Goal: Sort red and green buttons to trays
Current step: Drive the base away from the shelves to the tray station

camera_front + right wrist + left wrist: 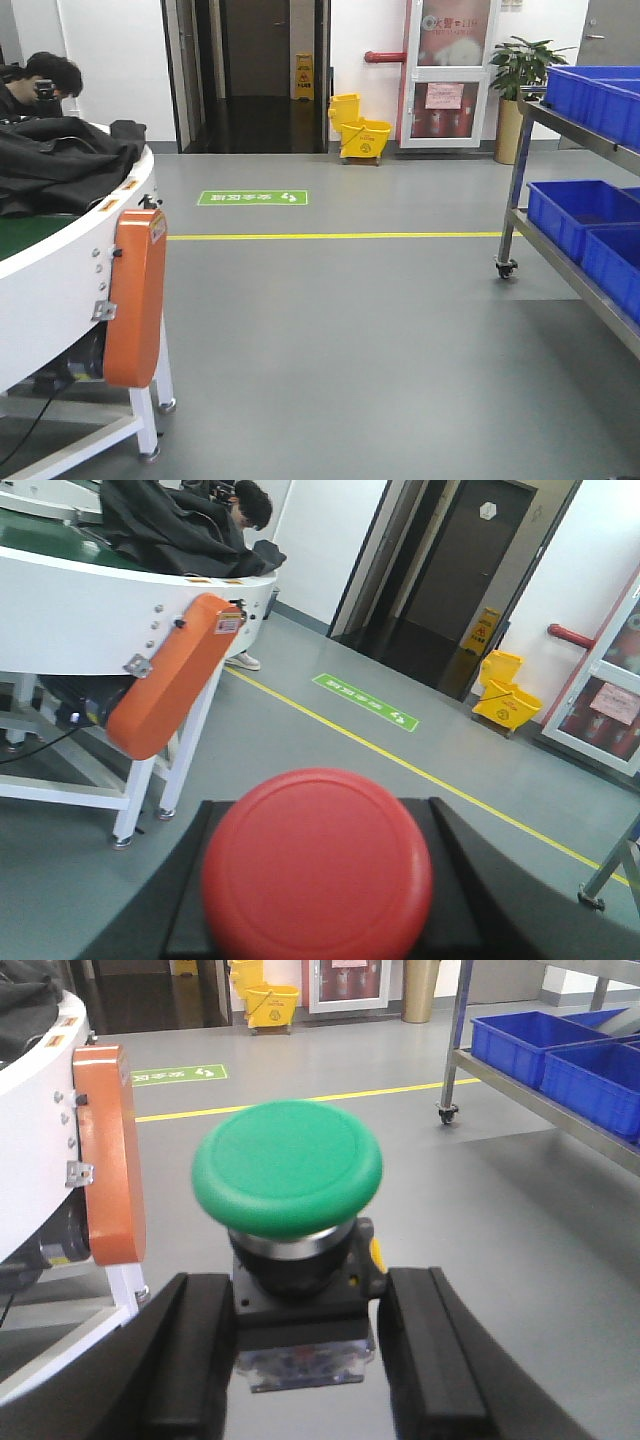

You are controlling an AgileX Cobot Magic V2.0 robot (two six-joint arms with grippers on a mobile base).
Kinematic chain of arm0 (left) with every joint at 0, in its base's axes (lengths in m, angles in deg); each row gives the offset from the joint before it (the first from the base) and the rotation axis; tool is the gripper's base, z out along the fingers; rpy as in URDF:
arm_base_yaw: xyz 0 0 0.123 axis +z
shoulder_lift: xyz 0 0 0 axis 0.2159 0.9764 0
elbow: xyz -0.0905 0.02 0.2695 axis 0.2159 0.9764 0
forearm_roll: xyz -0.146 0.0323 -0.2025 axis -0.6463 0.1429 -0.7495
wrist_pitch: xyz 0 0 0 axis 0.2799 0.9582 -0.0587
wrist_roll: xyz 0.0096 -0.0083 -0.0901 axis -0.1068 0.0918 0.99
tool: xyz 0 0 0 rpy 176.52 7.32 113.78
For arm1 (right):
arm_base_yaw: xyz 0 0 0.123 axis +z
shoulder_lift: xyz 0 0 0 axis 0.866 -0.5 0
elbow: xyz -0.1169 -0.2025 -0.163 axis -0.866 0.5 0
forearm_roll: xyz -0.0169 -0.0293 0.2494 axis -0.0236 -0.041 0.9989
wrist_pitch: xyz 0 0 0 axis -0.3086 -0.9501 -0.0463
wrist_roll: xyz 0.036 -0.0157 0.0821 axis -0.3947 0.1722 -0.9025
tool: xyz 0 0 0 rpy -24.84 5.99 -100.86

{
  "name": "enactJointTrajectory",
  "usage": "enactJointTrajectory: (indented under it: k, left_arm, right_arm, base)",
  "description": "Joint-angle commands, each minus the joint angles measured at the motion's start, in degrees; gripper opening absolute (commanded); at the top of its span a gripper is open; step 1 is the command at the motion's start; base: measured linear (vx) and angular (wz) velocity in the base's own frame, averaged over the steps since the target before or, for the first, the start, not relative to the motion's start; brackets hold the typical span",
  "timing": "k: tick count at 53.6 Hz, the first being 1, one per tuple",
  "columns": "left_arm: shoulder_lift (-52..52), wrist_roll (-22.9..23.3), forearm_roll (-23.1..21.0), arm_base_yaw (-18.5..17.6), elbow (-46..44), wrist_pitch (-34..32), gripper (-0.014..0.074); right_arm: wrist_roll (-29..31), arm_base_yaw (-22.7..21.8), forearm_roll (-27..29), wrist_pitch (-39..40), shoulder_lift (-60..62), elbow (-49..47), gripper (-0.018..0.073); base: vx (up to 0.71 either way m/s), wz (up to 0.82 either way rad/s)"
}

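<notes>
Green button (287, 1165) in left tool (305, 1345); red button (318, 865) in right tool (320, 920); crates (575, 215) shelved.

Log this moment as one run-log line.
left gripper: shut on green button | right gripper: shut on red button | trays: not in view | sorted: none yet

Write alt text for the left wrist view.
A green button with a wide mushroom cap on a dark body is clamped between the two black fingers of the left gripper, above a grey floor. Behind it are an orange guard on a white conveyor at left and blue crates on a metal rack at right.
</notes>
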Motion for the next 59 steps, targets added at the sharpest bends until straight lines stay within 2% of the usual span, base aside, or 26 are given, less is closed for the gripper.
enactJointTrajectory:
  k: [1, 59]
  left_arm:
    - [0.4, 0.0, -0.1, -0.2, -1.7, -5.0, 0.0]
    - [0.4, 0.0, -0.1, -0.2, -1.7, -5.0, 0.0]
  right_arm:
    - [-0.1, -0.3, 1.7, -0.7, -0.2, -2.0, -0.0007]
    - [-0.1, -0.3, 1.8, -0.7, -0.2, -2.0, -0.0007]
  base:
    - [0.54, -0.04]
    - [0.61, -0.13]
